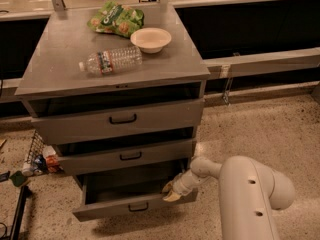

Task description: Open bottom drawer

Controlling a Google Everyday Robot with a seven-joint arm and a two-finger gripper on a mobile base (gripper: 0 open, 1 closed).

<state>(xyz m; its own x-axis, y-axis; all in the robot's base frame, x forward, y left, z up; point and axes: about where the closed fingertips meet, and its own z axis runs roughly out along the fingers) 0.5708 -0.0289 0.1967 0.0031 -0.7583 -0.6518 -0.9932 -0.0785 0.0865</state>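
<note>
Bottom drawer [107,211] sits lowest in the grey cabinet [60,64], standing partway out, its front forward of the middle drawer [100,160] and its dark inside showing; the small black handle [138,207] is at the front's centre. My gripper [171,190] is at the drawer's right end, against the cabinet's lower right corner, and it is slightly open. On the cabinet's top lie a water bottle [111,60], a pale bowl [151,39] and a green snack bag [116,20].
</note>
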